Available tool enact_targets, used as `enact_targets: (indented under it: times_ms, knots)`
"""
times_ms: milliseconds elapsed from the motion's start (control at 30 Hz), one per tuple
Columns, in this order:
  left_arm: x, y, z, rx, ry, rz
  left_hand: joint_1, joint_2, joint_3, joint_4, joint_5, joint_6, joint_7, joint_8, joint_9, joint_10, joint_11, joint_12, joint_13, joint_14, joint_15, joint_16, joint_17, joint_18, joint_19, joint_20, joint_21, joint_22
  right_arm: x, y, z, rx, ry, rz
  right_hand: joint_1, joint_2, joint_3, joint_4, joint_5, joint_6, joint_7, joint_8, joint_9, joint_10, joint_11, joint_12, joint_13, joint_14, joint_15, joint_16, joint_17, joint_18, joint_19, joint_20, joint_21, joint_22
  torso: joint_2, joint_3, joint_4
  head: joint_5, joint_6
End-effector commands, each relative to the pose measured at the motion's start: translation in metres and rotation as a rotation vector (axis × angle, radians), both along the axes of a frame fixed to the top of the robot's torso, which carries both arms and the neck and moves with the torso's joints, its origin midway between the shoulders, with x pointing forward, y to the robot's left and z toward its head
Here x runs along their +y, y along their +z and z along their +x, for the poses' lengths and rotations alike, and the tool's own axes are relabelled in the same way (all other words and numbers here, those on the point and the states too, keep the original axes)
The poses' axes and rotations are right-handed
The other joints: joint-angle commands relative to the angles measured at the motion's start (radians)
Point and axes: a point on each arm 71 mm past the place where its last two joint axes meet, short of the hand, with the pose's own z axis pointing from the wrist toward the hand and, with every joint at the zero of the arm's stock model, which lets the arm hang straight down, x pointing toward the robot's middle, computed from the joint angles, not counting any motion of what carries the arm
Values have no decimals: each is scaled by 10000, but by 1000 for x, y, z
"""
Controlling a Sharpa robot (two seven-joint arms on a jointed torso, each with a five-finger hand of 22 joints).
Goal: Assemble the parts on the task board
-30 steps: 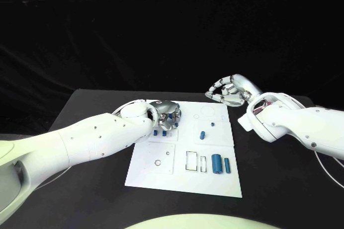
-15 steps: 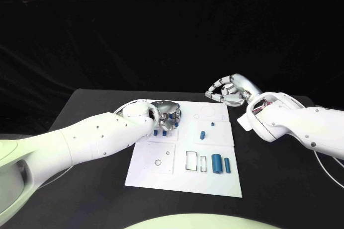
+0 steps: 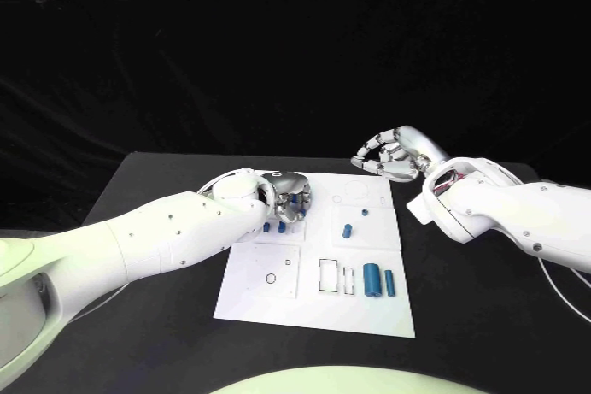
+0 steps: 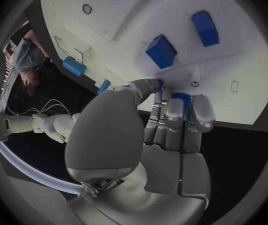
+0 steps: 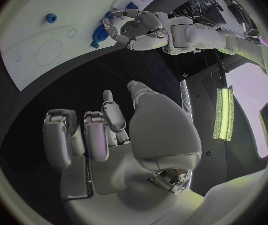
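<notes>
I am driving from afar, and I take the white task board [image 3: 314, 313] as my landmark; my left hand [image 3: 287, 197] hangs over its far left corner with fingers part open and empty, a small blue part [image 4: 180, 98] just beyond the fingertips [image 4: 174, 112] on the plate; beside that hand, two blue square parts [image 3: 275, 228] stand in their sockets; further right a small blue peg [image 3: 365, 213] and a blue capsule [image 3: 348, 232] lie mid-board, and nearer me two blue cylinders [image 3: 379, 284] rest beside empty rectangular outlines [image 3: 330, 275]; beyond the board's far right corner my right hand [image 3: 392, 159] floats above the black table [image 3: 148, 326], fingers loosely curled inward and holding nothing. I judge the step is closing my still-empty left hand on a blue part; I should close slowly, then keep it upright over its socket, and release only once it sits.
</notes>
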Motion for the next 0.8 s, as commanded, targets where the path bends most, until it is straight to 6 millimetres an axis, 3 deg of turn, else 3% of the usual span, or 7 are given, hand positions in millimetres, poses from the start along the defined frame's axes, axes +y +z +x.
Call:
enact_targets:
  times_ms: [33, 400, 700, 800]
  knots:
    - [-3, -6, -3, 276, -192, 200, 40, 5, 62, 5, -45, 82, -1, -40, -20, 57, 3, -40, -7, 82, -26, 46, 15, -186, 89, 12, 79, 24, 1, 0, -1, -33, 109, -33, -79, -5, 26, -7, 63, -9, -35, 24, -14, -46, 20, -40, 11, 736, -73, -40, 1158, 129, 401, -42, -26, 1960, -16, 6, 7, -6, -9]
    - [-2, -7, -3, 415, -156, 348, 41, 53, 129, -45, -49, 199, 9, -79, -79, 163, 7, -135, -100, 91, -28, 81, -30, -189, 96, 4, 103, 49, 1, 0, 0, -27, 108, -38, -79, -5, 26, -7, 63, -9, -35, 24, -14, -46, 20, -40, 11, 736, -73, -40, 1158, 129, 401, -42, -26, 1960, -10, 2, 11, -15, -17]
    - [-2, -6, -3, 343, -190, 224, 58, 322, 382, -369, -150, 1150, -117, -57, -177, 1188, -185, -355, -313, 452, -198, 398, 251, -288, 457, -131, 418, 503, 1, 0, 0, -27, 108, -41, -75, -2, 33, -7, 67, -1, -37, 35, -14, -33, 18, -30, 23, 736, -74, -41, 1160, 128, 403, -43, -25, 1962, -14, -1, 10, -16, -24]
    - [-2, -5, -3, 227, -182, 52, 40, 326, 390, -385, -151, 1190, -126, -78, -187, 1238, -189, -397, -332, 462, -209, 401, 238, -295, 479, -142, 435, 529, 2, 0, 0, -30, 108, -42, -75, -2, 33, -7, 67, -1, -37, 35, -14, -33, 18, -30, 23, 736, -74, -41, 1160, 128, 403, -43, -25, 1962, -19, 2, 8, -20, -19]
